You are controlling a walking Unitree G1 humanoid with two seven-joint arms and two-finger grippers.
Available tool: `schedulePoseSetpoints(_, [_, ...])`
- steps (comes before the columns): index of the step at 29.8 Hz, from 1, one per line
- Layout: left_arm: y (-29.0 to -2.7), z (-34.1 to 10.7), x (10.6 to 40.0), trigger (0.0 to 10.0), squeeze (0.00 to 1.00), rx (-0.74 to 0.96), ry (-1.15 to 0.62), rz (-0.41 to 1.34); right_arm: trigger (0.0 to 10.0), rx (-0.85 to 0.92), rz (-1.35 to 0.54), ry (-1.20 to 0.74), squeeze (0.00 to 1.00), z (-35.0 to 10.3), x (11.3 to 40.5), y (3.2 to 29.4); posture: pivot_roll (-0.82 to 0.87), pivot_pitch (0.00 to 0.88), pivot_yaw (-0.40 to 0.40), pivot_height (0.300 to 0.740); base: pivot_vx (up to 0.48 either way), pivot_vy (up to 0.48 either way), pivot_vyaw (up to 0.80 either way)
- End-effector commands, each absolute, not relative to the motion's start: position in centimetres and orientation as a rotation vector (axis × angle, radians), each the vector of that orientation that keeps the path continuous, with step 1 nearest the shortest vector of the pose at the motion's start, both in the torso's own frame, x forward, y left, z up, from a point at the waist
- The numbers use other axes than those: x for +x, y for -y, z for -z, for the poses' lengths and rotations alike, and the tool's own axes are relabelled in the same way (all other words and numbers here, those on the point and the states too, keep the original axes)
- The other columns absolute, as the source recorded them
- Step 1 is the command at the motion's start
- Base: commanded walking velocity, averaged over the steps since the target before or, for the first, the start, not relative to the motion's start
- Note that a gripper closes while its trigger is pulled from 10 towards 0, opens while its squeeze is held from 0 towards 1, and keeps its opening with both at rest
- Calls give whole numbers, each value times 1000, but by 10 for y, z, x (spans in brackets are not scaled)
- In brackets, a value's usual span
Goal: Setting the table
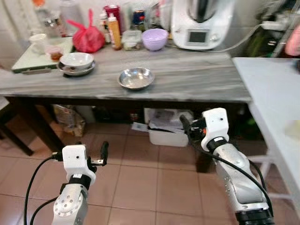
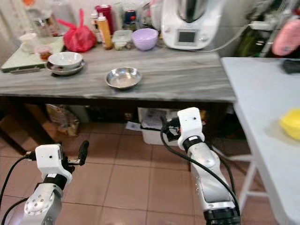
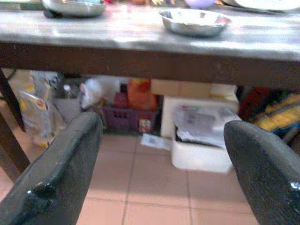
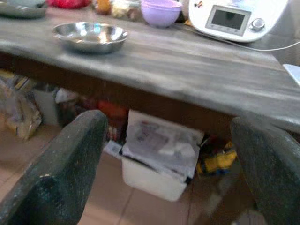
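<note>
Facing a grey-topped counter (image 1: pixel 187 77). Item: steel bowl (image 1: pixel 136 78), empty, at counter centre, near the front edge. Item: white bowl (image 1: pixel 76 59) stacked on a plate, at 10 o'clock from the steel bowl. Item: lilac bowl (image 1: pixel 155 39) at 1 o'clock, beside a white kitchen machine (image 1: pixel 201 23). Left gripper (image 3: pixel 159 164) and right gripper (image 4: pixel 173 164): both released, fingers spread wide, holding nothing, low before the counter above tiled floor (image 1: pixel 140 178).

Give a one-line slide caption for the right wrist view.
Open right gripper in front of the table edge, facing a steel bowl.
</note>
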State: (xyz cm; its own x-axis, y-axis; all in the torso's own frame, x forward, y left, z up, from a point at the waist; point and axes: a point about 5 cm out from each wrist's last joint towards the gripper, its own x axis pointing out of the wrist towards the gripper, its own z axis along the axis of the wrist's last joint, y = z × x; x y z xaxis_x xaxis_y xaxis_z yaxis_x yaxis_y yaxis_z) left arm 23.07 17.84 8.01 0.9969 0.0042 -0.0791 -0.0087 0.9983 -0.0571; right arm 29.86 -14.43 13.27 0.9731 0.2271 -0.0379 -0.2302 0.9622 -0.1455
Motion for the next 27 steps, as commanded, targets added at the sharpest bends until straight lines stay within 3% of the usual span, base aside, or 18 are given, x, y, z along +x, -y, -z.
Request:
schedulePoseSetpoints(1, [-182, -81, 230, 10000, 0, -46, -80, -19, 10000, -146, -241, -6, 0, -136, 300, 139, -115, 46, 38, 740, -364, 0, 0])
schedulePoseSetpoints(7, [-180, -81, 231, 10000, 0, -44, -78, -13, 10000, -147, -237, -4, 0, -136, 300, 138, -115, 44, 41, 740, -358, 0, 0])
schedulePoseSetpoints(27, [-169, -89, 234, 10000, 0, -84, -38, 66, 10000, -158, -196, 11, 0, -139, 300, 143, -124, 52, 45, 740, 0, 0, 0])
